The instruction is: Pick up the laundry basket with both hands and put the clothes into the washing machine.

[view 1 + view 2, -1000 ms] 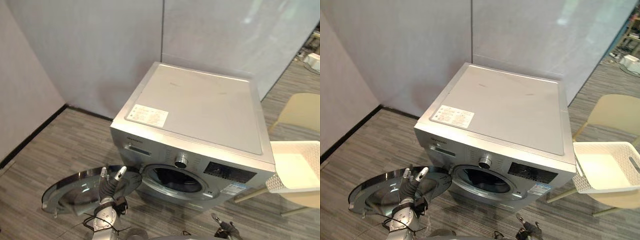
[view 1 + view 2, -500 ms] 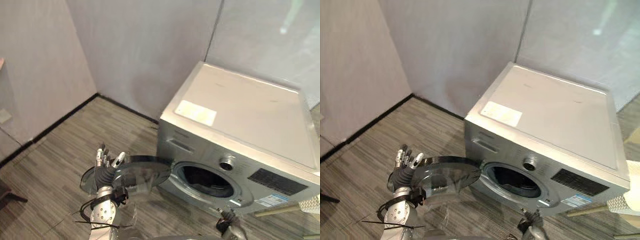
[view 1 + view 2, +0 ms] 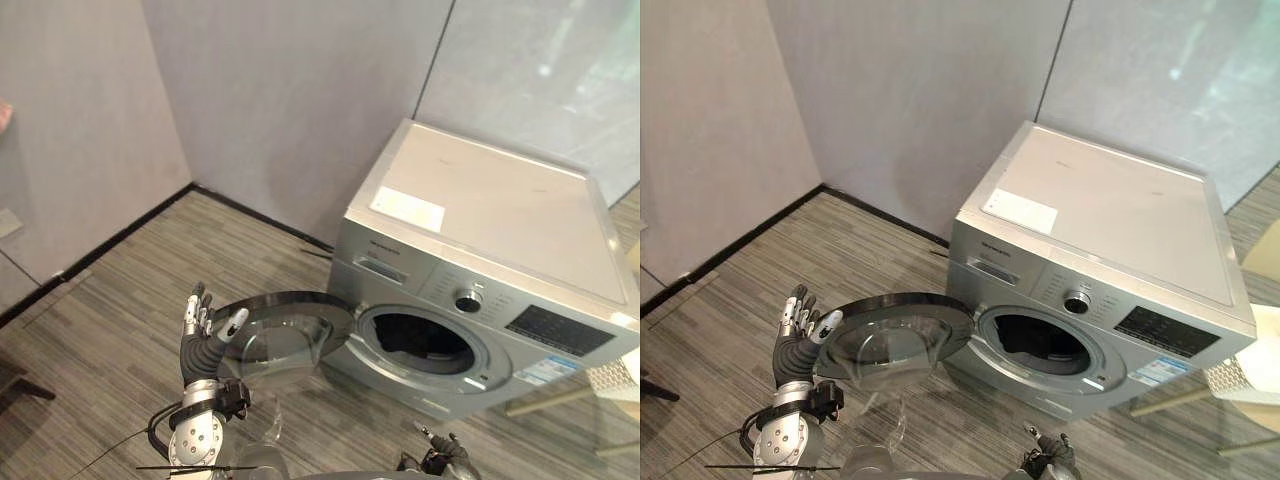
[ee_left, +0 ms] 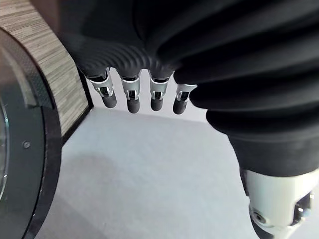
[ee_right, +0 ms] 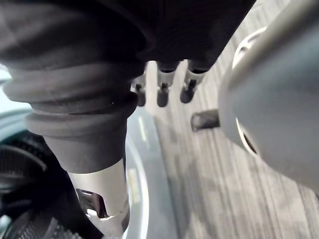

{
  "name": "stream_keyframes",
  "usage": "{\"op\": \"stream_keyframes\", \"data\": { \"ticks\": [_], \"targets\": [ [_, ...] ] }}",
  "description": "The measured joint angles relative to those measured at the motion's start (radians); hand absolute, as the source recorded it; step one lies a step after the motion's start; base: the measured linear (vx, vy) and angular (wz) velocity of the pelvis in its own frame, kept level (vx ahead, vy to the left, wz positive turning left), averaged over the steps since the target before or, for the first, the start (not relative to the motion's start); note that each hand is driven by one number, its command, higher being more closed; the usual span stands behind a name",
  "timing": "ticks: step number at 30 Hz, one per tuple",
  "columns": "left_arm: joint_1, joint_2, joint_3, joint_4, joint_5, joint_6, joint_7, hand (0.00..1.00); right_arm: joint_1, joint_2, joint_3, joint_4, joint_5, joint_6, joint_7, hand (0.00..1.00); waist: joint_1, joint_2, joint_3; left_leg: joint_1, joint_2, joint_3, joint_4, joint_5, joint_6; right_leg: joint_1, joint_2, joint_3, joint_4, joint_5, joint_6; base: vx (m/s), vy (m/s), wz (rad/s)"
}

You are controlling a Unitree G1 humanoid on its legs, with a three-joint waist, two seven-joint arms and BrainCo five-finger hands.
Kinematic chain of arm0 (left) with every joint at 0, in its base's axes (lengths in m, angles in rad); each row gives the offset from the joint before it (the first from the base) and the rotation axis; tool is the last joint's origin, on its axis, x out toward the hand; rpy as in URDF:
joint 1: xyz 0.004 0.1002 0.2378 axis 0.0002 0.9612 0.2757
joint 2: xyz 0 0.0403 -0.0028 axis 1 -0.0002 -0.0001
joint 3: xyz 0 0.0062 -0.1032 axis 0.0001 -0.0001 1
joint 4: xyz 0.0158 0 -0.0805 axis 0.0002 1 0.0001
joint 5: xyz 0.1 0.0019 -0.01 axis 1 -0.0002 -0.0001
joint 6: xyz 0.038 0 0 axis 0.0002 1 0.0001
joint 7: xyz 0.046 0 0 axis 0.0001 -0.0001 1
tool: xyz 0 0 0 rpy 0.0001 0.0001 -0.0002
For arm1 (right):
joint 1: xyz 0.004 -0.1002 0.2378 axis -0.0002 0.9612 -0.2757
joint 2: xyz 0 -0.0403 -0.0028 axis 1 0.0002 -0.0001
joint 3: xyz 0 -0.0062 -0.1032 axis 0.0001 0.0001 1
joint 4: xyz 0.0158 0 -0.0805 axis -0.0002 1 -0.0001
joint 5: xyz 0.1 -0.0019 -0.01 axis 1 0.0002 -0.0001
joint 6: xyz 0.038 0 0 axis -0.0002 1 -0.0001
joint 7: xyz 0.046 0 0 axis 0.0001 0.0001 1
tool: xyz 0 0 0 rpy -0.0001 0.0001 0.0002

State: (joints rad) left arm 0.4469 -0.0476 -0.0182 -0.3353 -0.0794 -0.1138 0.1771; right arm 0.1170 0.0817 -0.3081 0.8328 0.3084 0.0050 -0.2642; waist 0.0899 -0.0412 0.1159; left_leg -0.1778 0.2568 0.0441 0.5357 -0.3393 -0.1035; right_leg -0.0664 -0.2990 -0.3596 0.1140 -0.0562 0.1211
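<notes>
The left hand point(image 3: 205, 338) is raised with fingers straight and spread, empty, just beside the rim of the washing machine's point(image 3: 480, 240) open door point(image 3: 280, 335). The right hand point(image 3: 441, 459) hangs low, fingers relaxed, empty. The laundry basket point(image 3: 1237, 376) sits right of the machine. The white label point(image 3: 407, 209) on the machine's top is too small to read.

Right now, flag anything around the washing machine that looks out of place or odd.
Nothing spilled or damaged. The washing machine has its door wide open, with the left hand open beside it. The laundry basket sits at the right edge, clear of the right hand too.
</notes>
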Motion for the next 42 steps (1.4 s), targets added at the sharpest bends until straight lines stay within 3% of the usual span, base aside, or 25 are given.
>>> {"op": "stream_keyframes", "data": {
  "ticks": [1,2,3,4,5,6,7,8,12,16,20,24,28,31,32,33,35,37,39,42],
  "targets": [
    [-0.01,-0.034,0.0,0.004,-0.004,-0.001,-0.003,0.0,0.001,-0.009,-0.005,-0.025,0.004,-0.001,0.003,0.0,-0.003,0.012,0.012,0.002,0.019,0.006,-0.014,0.017,-0.012,-0.057,0.021,0.049,0.227,0.016,-0.034,0.03,-0.008,0.09],
    [-0.02,-0.033,-0.001,0.024,-0.016,0.001,-0.003,0.0,0.017,-0.006,0.012,-0.025,0.006,0.0,0.01,0.0,0.007,-0.008,0.01,0.014,0.002,0.004,-0.027,0.02,-0.019,-0.062,0.024,0.052,0.333,0.022,-0.042,0.06,0.004,0.01],
    [-0.021,-0.027,0.002,0.035,-0.022,0.005,-0.003,0.0,0.021,0.0,0.009,-0.025,0.007,0.0,0.01,0.0,0.018,-0.017,0.003,0.022,0.001,0.01,-0.037,0.021,-0.019,-0.063,0.023,0.062,0.332,0.031,-0.027,0.08,0.031,0.03],
    [-0.024,-0.027,0.001,0.05,-0.027,0.02,-0.003,0.0,0.019,0.0,0.009,-0.043,0.008,-0.001,0.011,0.0,0.022,-0.016,-0.006,0.026,0.001,0.009,-0.069,0.039,-0.019,-0.053,0.04,0.098,0.288,0.068,0.025,0.06,0.013,0.0],
    [-0.032,-0.027,0.002,0.061,-0.026,0.023,-0.004,0.0,0.017,0.0,0.008,-0.06,0.008,-0.002,0.013,0.0,0.028,-0.022,-0.011,0.032,-0.007,0.013,-0.1,0.063,-0.019,-0.044,0.046,0.13,0.259,0.076,0.044,0.07,-0.001,0.33],
    [-0.039,-0.029,0.003,0.079,-0.026,0.03,-0.004,0.0,0.024,-0.002,0.005,-0.071,0.008,-0.003,0.016,0.0,0.023,-0.016,0.0,0.042,-0.017,0.002,-0.112,0.079,-0.02,-0.047,0.056,0.172,0.362,0.0,0.07,0.11,-0.035,0.39],
    [-0.039,-0.029,0.002,0.084,-0.026,0.034,-0.004,0.0,0.025,-0.001,0.005,-0.071,0.007,-0.003,0.016,0.0,0.022,-0.025,-0.005,0.053,-0.026,-0.006,-0.113,0.083,-0.023,-0.034,0.062,0.18,0.382,-0.034,0.068,0.16,-0.069,0.37],
    [-0.029,-0.032,0.002,0.086,-0.026,0.04,-0.003,0.0,0.039,-0.001,-0.001,-0.073,0.005,-0.004,0.016,0.0,0.031,-0.039,-0.023,0.069,-0.038,-0.001,-0.113,0.087,-0.029,0.0,0.059,0.183,0.332,-0.059,0.063,0.16,-0.095,0.1],
    [-0.006,-0.041,-0.004,0.101,-0.028,0.04,0.0,0.0,0.021,-0.002,0.012,-0.165,0.004,-0.012,0.029,0.0,0.04,-0.019,-0.062,0.089,-0.032,0.049,-0.185,0.13,-0.039,0.047,0.081,0.194,0.169,-0.06,0.062,0.04,-0.065,-0.23],
    [-0.011,-0.039,-0.031,0.108,-0.046,0.04,-0.001,0.0,0.022,-0.002,0.034,-0.22,0.005,-0.021,0.038,0.0,0.033,-0.006,-0.056,0.118,-0.031,0.092,-0.262,0.178,-0.036,0.078,0.092,0.199,0.051,-0.061,0.059,-0.07,-0.08,-0.27],
    [-0.015,-0.032,-0.057,0.12,-0.046,0.04,-0.004,0.0,0.073,-0.006,0.055,-0.222,0.005,-0.029,0.051,0.0,0.033,0.017,-0.06,0.147,-0.009,0.094,-0.295,0.211,-0.007,0.112,0.124,0.191,0.018,-0.051,0.033,-0.1,-0.079,0.05],
    [-0.002,-0.035,-0.05,0.12,-0.047,0.04,-0.004,0.0,0.1,-0.011,0.106,-0.218,-0.003,-0.031,0.053,0.0,0.034,0.035,-0.049,0.149,-0.008,0.097,-0.286,0.216,0.003,0.112,0.123,0.194,0.035,-0.057,0.025,-0.08,-0.004,0.01],
    [0.013,-0.044,-0.007,0.12,-0.058,0.04,-0.005,0.0,0.103,-0.021,0.158,-0.201,-0.026,-0.028,0.058,0.0,0.035,0.056,-0.01,0.095,0.011,0.065,-0.174,0.174,0.073,0.071,0.129,0.192,0.138,-0.103,0.01,-0.14,0.005,0.1],
    [0.054,-0.053,0.015,0.116,-0.058,0.041,-0.024,0.0,0.107,-0.015,0.159,-0.181,-0.045,-0.025,0.052,0.0,0.034,0.047,-0.002,0.091,0.007,0.046,-0.146,0.124,0.209,0.063,0.128,0.191,0.195,-0.139,0.007,-0.09,-0.029,0.07],
    [0.061,-0.054,0.014,0.113,-0.058,0.041,-0.025,0.0,0.107,-0.012,0.159,-0.18,-0.045,-0.025,0.051,0.0,0.034,0.051,-0.002,0.089,0.008,0.044,-0.145,0.122,0.211,0.062,0.129,0.192,0.201,-0.141,0.006,-0.06,-0.024,0.0],
    [0.067,-0.055,0.013,0.112,-0.058,0.041,-0.025,0.0,0.108,-0.013,0.158,-0.179,-0.045,-0.025,0.05,0.0,0.033,0.052,-0.003,0.089,0.007,0.042,-0.149,0.122,0.21,0.062,0.129,0.189,0.205,-0.143,0.006,-0.04,-0.012,0.07],
    [0.067,-0.056,0.013,0.109,-0.058,0.042,-0.024,0.0,0.11,-0.011,0.159,-0.179,-0.045,-0.023,0.051,0.0,0.028,0.053,-0.01,0.096,0.003,0.039,-0.186,0.139,0.171,0.061,0.125,0.179,0.203,-0.143,0.006,0.0,0.0,0.14],
    [0.066,-0.056,0.013,0.1,-0.058,0.043,-0.023,0.0,0.113,-0.011,0.161,-0.178,-0.044,-0.018,0.052,0.0,0.024,0.042,-0.028,0.118,0.001,0.03,-0.288,0.218,0.059,0.063,0.122,0.153,0.193,-0.134,0.003,0.08,-0.008,0.33],
    [0.064,-0.055,0.014,0.098,-0.058,0.043,-0.022,0.0,0.112,-0.01,0.157,-0.178,-0.044,-0.019,0.051,0.0,0.019,0.037,-0.034,0.132,0.0,0.004,-0.319,0.262,-0.012,0.066,0.122,0.124,0.194,-0.131,0.004,0.08,-0.022,0.35],
    [0.064,-0.055,0.011,0.098,-0.058,0.044,-0.022,0.0,0.108,-0.01,0.156,-0.178,-0.044,-0.019,0.05,0.0,0.022,0.022,-0.037,0.147,-0.005,-0.009,-0.35,0.281,-0.042,0.09,0.12,0.108,0.187,-0.131,0.004,0.07,-0.008,0.2]
  ]
}}
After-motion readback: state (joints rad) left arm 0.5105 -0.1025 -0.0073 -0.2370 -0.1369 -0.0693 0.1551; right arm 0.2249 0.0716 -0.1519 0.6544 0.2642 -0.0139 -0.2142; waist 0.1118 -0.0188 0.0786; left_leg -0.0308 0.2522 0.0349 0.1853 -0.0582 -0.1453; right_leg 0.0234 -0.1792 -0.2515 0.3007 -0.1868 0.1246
